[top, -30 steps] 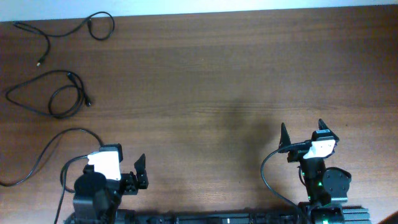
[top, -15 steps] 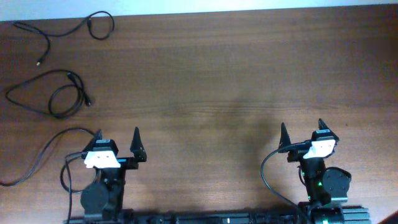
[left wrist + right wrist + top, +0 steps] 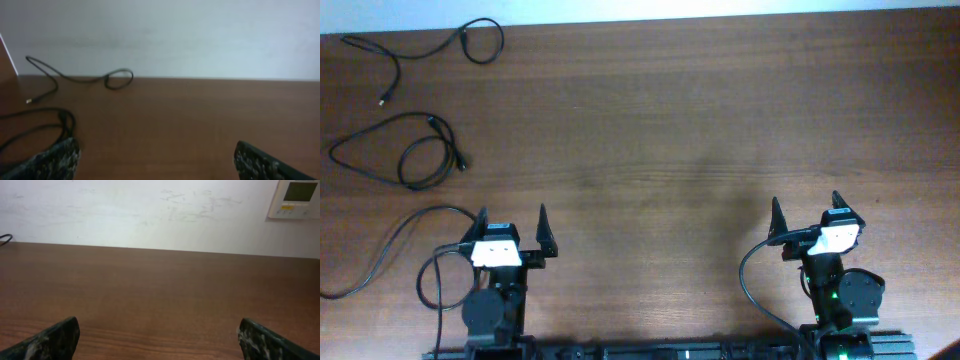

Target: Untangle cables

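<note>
Three thin black cables lie apart at the table's left side. The far cable (image 3: 425, 48) has a small loop, the middle cable (image 3: 408, 150) forms a larger loop, and the near cable (image 3: 390, 245) curves from the left edge towards my left arm. In the left wrist view the far cable (image 3: 75, 78) and the middle cable (image 3: 47, 112) lie ahead on the left. My left gripper (image 3: 511, 218) (image 3: 157, 167) is open and empty, right of the near cable. My right gripper (image 3: 806, 205) (image 3: 160, 342) is open and empty at the front right, far from the cables.
The brown wooden table (image 3: 670, 130) ends at a white wall (image 3: 150, 210) at the back. A white wall panel (image 3: 297, 197) shows at the right wrist view's upper right. Each arm's own black wire loops beside its base (image 3: 750, 275).
My left gripper has swung from pointing right to pointing straight ahead and shifted a little forward. The right arm and the cables have not moved.
</note>
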### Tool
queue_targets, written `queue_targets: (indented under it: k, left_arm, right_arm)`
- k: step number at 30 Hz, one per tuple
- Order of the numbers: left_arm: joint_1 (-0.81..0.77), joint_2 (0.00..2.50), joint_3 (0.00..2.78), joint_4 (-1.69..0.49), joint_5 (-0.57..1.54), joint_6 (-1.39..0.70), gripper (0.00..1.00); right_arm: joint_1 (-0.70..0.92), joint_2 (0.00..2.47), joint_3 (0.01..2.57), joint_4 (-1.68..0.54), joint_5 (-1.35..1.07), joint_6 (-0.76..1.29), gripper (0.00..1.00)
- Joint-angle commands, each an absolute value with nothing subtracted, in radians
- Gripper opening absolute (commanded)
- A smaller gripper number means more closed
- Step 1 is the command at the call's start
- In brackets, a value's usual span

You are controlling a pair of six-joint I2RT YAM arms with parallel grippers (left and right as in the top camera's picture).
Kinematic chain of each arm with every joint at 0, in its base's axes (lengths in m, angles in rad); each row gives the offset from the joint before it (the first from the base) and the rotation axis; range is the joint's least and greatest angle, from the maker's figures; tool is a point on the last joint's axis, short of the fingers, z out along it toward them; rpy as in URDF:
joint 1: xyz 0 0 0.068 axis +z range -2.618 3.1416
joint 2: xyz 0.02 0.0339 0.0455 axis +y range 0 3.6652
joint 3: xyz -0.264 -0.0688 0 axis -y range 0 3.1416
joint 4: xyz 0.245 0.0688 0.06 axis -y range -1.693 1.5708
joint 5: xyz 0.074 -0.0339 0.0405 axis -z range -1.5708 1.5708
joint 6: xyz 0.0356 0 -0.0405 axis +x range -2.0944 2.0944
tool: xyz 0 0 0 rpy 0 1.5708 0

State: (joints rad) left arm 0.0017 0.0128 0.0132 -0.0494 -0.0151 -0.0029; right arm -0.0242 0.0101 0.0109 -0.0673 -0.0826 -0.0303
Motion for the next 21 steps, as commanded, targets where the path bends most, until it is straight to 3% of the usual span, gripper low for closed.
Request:
queue_targets:
  k: [1,21]
  left_arm:
    - [0.007,0.005,0.009,-0.080,-0.060,0.031,0.99]
    - [0.008,0.006,0.009,-0.080,-0.068,0.012,0.99]
  right_arm:
    - [-0.020,0.003,0.006,-0.074,-0.078,-0.030,0.98]
    - [-0.020,0.003,0.006,-0.074,-0.078,-0.030,0.98]
